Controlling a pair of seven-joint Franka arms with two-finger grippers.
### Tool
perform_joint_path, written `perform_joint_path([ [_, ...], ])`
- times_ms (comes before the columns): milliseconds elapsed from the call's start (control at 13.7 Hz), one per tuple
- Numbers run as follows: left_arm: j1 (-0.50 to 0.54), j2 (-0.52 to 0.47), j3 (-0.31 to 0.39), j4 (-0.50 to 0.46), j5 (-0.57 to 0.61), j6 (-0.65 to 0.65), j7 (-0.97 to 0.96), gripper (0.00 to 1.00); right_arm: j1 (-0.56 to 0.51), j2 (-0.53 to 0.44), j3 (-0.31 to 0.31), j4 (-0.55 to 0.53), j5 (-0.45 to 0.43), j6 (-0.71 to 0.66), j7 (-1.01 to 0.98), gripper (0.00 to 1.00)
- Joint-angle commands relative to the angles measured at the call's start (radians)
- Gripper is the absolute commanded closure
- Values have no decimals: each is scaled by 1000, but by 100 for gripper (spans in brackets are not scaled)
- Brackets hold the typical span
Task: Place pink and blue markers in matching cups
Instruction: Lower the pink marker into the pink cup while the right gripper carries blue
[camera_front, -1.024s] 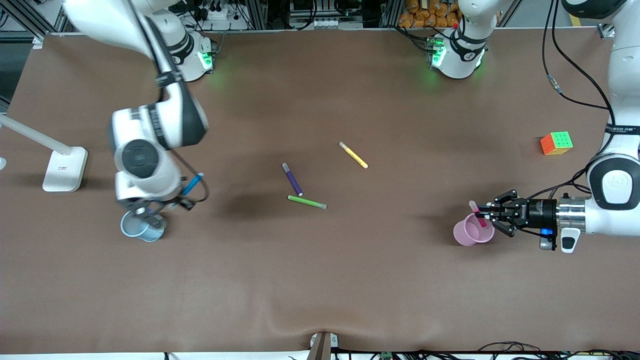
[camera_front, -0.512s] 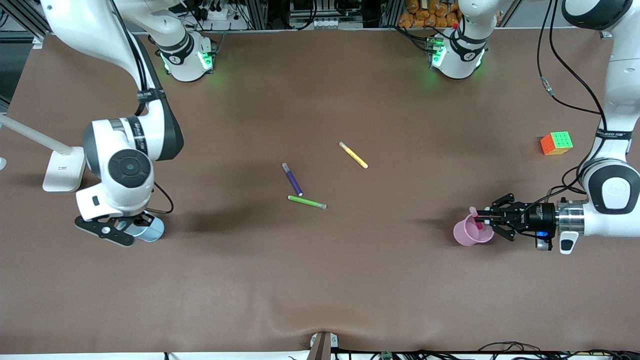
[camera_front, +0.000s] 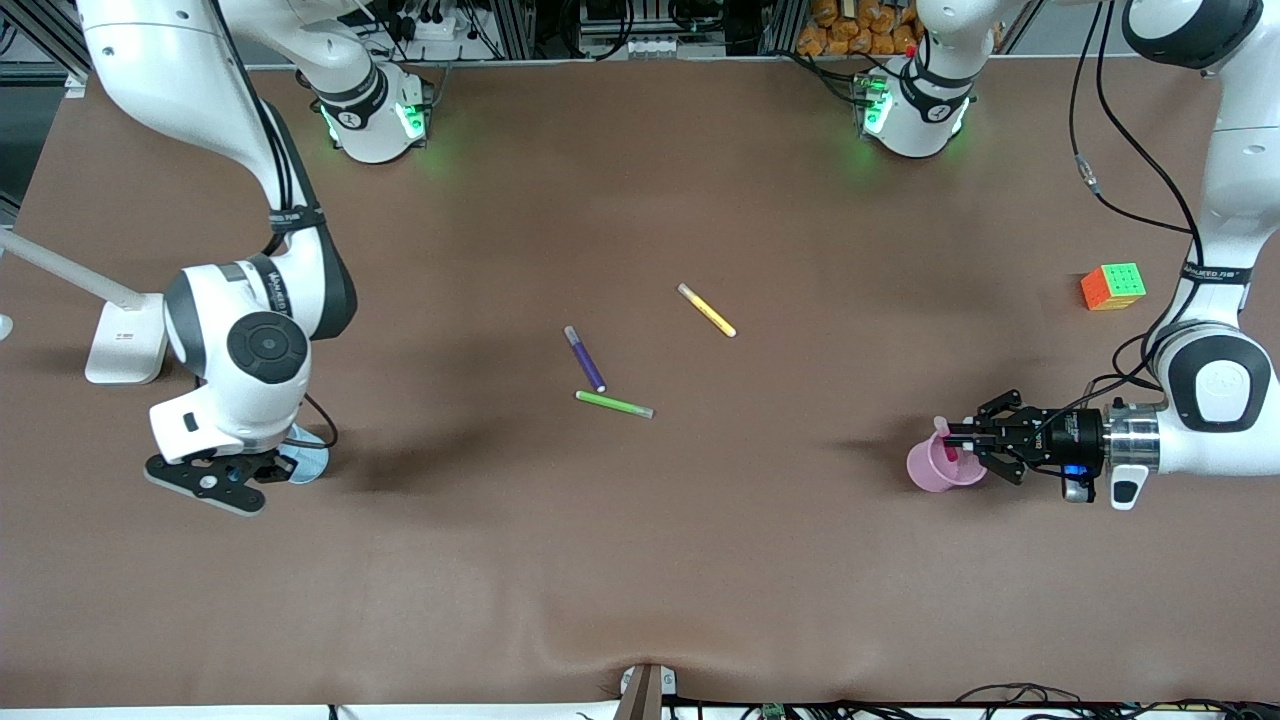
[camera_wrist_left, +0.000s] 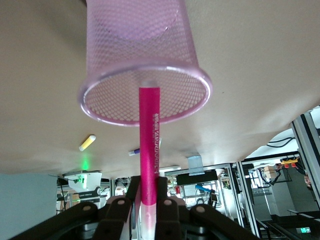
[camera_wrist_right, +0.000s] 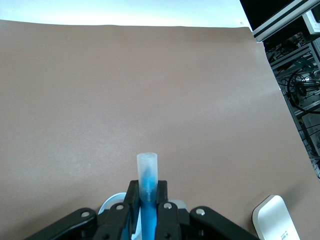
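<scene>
Left gripper (camera_front: 950, 437): jaws pinching pink marker (camera_wrist_left: 149, 145), lowered into pink cup (camera_front: 932, 471). Right gripper (camera_wrist_right: 147, 210): pinching blue marker (camera_wrist_right: 147, 177), swung over blue cup (camera_front: 310, 464) (release pending, I judge).

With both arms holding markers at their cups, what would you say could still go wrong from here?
The left gripper grips the pink marker slanted, tip just inside the pink cup; pressing on could tip the light cup. The right gripper hides most of the blue cup, so the blue marker may be off the opening and land outside when released.
</scene>
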Motion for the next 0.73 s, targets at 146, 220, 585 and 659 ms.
perform_joint_path([
  [146, -4, 26, 7, 20, -20, 3, 34, 74, -19, 33, 13, -28, -111, 78, 139, 100],
  [220, -4, 26, 7, 22, -20, 3, 34, 53, -30, 41, 13, -29, -145, 88, 150, 100],
  [585, -5, 11, 7, 39, -12, 3, 1, 0, -36, 59, 13, -35, -182, 117, 219, 100],
  [659, -5, 3, 4, 55, -3, -1, -33, 0, -45, 61, 14, -35, -183, 133, 219, 100],
])
